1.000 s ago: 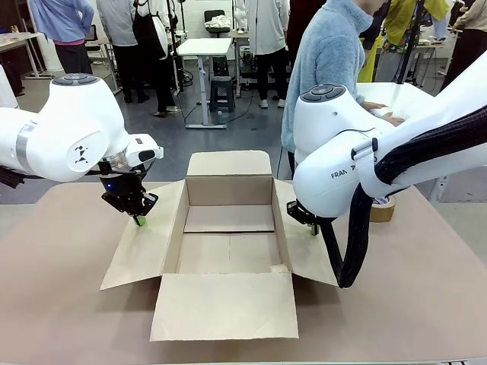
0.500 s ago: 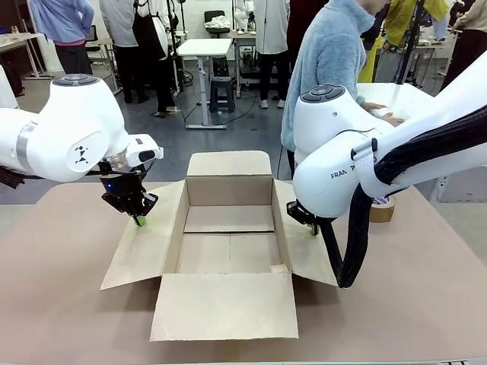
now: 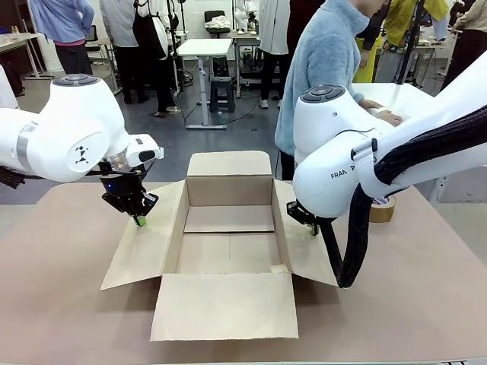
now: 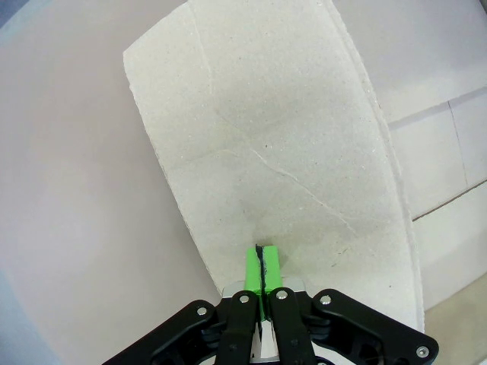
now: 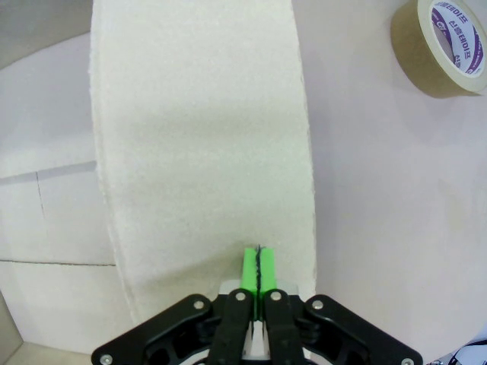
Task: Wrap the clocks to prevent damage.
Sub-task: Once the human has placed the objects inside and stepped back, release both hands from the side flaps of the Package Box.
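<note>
On the brown table (image 3: 61, 304) sits an open cardboard box (image 3: 228, 236). The left gripper (image 3: 138, 221) is pinched closed and empty, tips down at the left flap (image 4: 266, 152). The right gripper (image 3: 313, 230) is the same at the right flap (image 5: 198, 137). Can't tell where the clocks are; the person's hand (image 3: 392, 118) is on something whitish far right.

Grey floor (image 3: 221, 133) is stretching back through an evenly lit workshop room. A white desk (image 3: 204, 47) is standing mid-back with a black stool (image 3: 222, 90) sitting just beside it. Several people (image 3: 141, 30) are standing behind. A person in a light blue fleece (image 3: 323, 68) is standing beside a white table (image 3: 396, 95) on the right.
</note>
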Controlling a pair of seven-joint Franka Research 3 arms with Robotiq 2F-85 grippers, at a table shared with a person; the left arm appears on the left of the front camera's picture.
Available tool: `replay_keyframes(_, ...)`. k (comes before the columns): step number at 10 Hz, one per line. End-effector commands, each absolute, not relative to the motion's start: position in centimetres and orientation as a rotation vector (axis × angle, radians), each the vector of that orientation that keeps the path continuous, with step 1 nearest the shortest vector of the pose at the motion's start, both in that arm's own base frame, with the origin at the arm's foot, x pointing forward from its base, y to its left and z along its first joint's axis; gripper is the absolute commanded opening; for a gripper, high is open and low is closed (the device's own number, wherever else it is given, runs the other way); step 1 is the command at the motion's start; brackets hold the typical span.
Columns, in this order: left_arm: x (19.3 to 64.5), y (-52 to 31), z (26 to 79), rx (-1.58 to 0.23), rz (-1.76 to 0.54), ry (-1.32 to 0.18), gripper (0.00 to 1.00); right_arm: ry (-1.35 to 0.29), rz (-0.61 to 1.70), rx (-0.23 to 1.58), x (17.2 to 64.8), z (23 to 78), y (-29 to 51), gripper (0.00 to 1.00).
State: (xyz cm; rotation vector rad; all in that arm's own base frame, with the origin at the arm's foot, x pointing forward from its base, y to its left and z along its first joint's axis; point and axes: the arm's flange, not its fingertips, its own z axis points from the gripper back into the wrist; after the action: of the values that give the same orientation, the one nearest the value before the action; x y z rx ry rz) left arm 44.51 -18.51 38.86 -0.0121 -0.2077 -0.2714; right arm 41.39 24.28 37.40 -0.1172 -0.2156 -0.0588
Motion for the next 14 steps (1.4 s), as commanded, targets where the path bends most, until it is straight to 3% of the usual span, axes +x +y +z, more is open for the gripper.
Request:
replay_keyframes(1,44.41,-18.44,39.09,-0.011,-0.271,-0.213,0.01,-0.209,-0.063,-0.12,41.35,37.18,24.29,0.01)
replay_keyframes(14,44.41,-18.44,39.09,-0.011,-0.271,-0.213,0.01,-0.209,-0.063,-0.12,41.35,37.18,24.29,0.01)
